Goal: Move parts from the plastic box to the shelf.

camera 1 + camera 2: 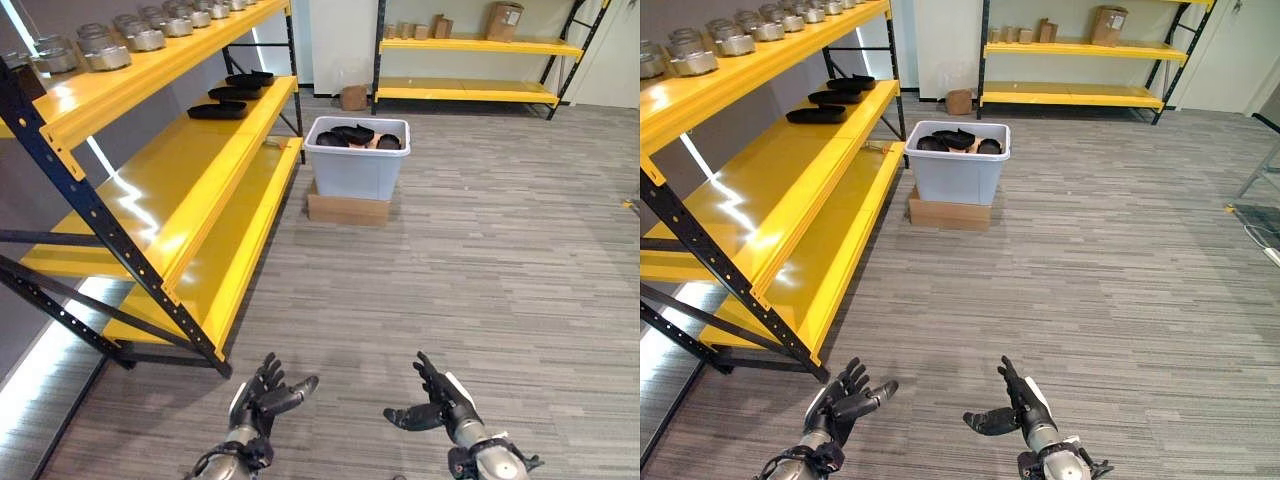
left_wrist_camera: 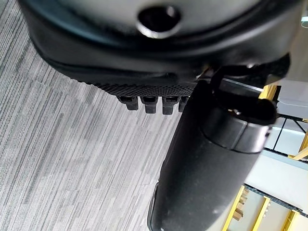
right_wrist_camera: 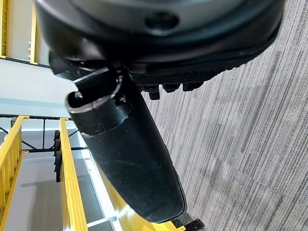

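Your left hand point(image 1: 262, 400) sits at 7 o'clock low in the head view, fingers loosely spread and holding nothing. Your right hand point(image 1: 440, 404) sits at 5 o'clock, palm turned inward, fingers apart and likewise unloaded. Both hang over the grey floor point(image 1: 480, 260). The box point(image 1: 357, 160) stands at 12 o'clock on a flat carton point(image 1: 347, 209), with black parts point(image 1: 352, 134) inside. The yellow shelf point(image 1: 170, 190) runs along 9 to 11 o'clock; three black parts point(image 1: 232, 95) already lie on its middle level, metal canisters point(image 1: 120, 40) on top.
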Controlling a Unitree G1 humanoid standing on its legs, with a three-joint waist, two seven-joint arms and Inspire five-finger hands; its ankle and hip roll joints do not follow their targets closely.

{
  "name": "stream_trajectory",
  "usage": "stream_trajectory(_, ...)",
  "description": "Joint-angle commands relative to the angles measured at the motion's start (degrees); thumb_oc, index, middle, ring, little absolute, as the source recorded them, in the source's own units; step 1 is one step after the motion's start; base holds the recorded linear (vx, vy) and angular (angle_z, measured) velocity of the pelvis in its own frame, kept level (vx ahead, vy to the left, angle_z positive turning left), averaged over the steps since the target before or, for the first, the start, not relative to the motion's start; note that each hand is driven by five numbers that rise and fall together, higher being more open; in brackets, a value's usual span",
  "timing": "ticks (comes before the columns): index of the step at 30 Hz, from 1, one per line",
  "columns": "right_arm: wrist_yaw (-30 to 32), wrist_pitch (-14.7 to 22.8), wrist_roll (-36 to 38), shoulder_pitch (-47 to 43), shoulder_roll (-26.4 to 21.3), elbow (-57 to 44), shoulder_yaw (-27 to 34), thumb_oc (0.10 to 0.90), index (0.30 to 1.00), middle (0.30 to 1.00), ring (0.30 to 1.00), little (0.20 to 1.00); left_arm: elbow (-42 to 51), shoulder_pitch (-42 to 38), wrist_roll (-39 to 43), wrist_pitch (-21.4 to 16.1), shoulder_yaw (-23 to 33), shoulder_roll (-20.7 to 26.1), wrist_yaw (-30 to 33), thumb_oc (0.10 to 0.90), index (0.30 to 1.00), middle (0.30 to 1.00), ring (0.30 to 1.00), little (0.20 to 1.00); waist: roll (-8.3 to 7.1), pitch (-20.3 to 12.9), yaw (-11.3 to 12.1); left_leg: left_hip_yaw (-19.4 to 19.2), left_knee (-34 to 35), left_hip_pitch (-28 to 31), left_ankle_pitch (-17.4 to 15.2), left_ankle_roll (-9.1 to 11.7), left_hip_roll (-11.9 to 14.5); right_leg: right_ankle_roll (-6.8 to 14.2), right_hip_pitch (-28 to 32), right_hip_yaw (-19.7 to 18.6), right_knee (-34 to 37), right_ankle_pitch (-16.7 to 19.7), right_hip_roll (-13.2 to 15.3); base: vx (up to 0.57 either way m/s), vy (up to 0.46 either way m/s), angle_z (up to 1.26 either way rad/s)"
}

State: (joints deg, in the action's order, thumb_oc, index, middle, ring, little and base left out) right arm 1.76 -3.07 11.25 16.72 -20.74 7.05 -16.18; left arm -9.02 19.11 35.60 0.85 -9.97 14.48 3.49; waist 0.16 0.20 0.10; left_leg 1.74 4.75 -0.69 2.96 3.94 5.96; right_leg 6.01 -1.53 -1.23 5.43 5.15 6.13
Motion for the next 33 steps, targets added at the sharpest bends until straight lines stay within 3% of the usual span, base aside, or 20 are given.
stream_trajectory(1, 0.26, 5.08, -0.63, -4.67, -0.08, -6.97, 1.37, 0.900, 1.000, 1.000, 1.000, 1.000, 2.66, -5.20, -0.15, -5.25, 2.06, 0.99, -0.99, 0.900, 1.000, 1.000, 1.000, 1.000, -0.79, -0.91, -0.10, -0.14, 0.25, 1.23, -0.31, -2.65, -4.11, -4.02, -0.23, 0.66, -0.76, 1.19, -3.36, 0.00, 0.000, 0.00)
stream_trajectory(23, 0.12, 4.86, -0.71, -5.27, 0.05, -6.79, 1.29, 0.900, 1.000, 1.000, 1.000, 1.000, 2.65, -5.93, -0.74, -5.30, 2.13, 1.02, -0.75, 0.900, 1.000, 1.000, 1.000, 1.000, -0.67, -0.30, -0.04, -0.09, 0.25, 1.86, -0.20, -2.64, -4.19, -4.13, 0.16, 0.58, -1.71, 1.02, -3.30, 0.00, 0.002, 0.00)
stream_trajectory(25, 0.04, 4.88, -0.55, -5.59, -0.02, -6.50, 1.27, 0.900, 1.000, 1.000, 1.000, 1.000, 2.67, -6.25, -0.63, -5.26, 2.11, 1.00, -0.86, 0.900, 1.000, 1.000, 1.000, 1.000, -0.46, 0.42, 0.13, -0.13, 0.23, 2.88, 1.12, -2.60, -4.01, -4.16, 0.34, 0.48, -2.58, 0.78, -3.49, -0.01, 0.051, 0.00)
stream_trajectory(26, 0.02, 5.01, -0.46, -6.23, -0.64, -6.07, 1.27, 0.900, 1.000, 1.000, 1.000, 1.000, 2.56, -6.66, -0.32, -5.38, 1.95, 1.00, -0.95, 0.900, 1.000, 1.000, 1.000, 1.000, -0.47, 1.63, 0.38, 0.20, -3.28, 2.00, 1.42, -2.49, -4.29, -4.23, 0.35, 0.30, -3.66, 0.65, -3.25, -0.07, 0.042, -0.01)
stream_trajectory(31, 0.24, 5.22, -0.20, -8.80, -0.40, -5.03, 0.23, 0.900, 1.000, 1.000, 1.000, 1.000, 3.00, -6.77, 0.67, -5.44, 1.70, 0.70, -1.02, 0.900, 1.000, 1.000, 1.000, 1.000, -0.34, 2.97, 1.47, 1.15, -4.97, 1.44, 0.83, -2.50, -5.35, -4.71, -1.17, -0.16, -7.27, 0.87, -2.14, -0.03, 0.093, -0.10)
stream_trajectory(33, -0.94, 5.30, 4.02, -8.21, 1.29, -3.86, -0.23, 0.900, 1.000, 1.000, 1.000, 1.000, 3.18, -6.49, -0.27, -5.70, 1.79, 1.40, -1.61, 0.900, 1.000, 1.000, 1.000, 1.000, -0.41, 3.71, 1.49, 1.22, -4.20, 2.68, 0.77, -2.77, -6.32, -5.13, -3.18, -0.89, -13.04, 0.72, -1.93, 0.00, 0.172, -0.05)
